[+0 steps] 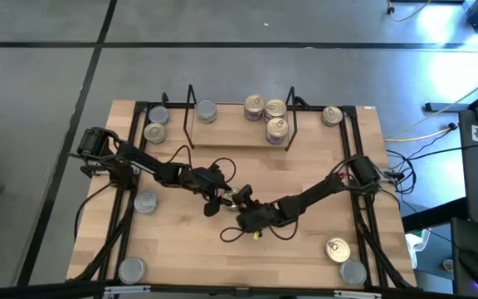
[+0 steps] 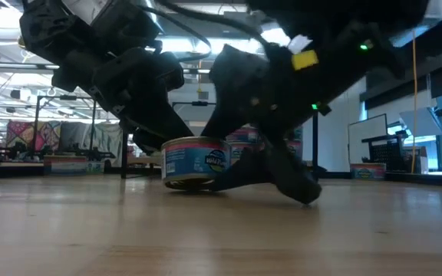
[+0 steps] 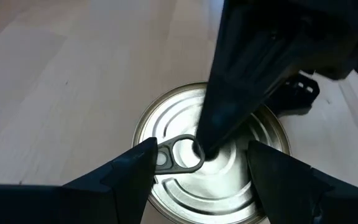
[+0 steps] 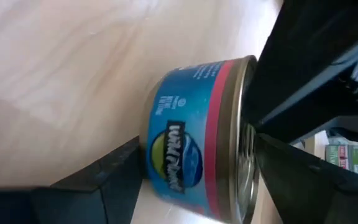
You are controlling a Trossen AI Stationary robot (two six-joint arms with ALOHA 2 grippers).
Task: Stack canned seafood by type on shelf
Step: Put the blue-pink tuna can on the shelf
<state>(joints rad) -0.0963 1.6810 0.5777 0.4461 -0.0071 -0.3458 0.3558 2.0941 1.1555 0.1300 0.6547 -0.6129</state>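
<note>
The canned seafood lies scattered over the light wood table (image 1: 305, 166), and one blue-labelled tin (image 2: 194, 162) sits near the table's middle, between both arms. It is short and round, with a glossy blue paper label, a red band under the rim and a ridged metal lid with a pull tab.

The right claw (image 4: 197, 168) is part open around this tin across its height. One finger is over the lid, and the other sits at the base rim, low against the table. The left claw (image 3: 197, 165) hangs just above the lid with its jaws wide, one finger over each side of the tin, gripping nothing.

The shelf (image 1: 231, 139), thin black wire with upright end frames on a pale wood base, stands at the middle of the far edge. It carries a silver-lidded tin (image 1: 207, 110) at its left end and three gold-lidded tins (image 1: 275, 108) clustered at its right end.

Two tins (image 1: 154, 132) sit by the far left corner and a gold one (image 1: 332, 115) by the far right corner. A silver tin (image 1: 146, 202) sits near the left edge and another (image 1: 132, 269) at the near left corner. A gold and silver pair (image 1: 337, 249) sits at the near right corner.

Both dark arms cross over the middle of the table. The strip of bare wood between them and the shelf's front is open, as is the near edge's middle.
</note>
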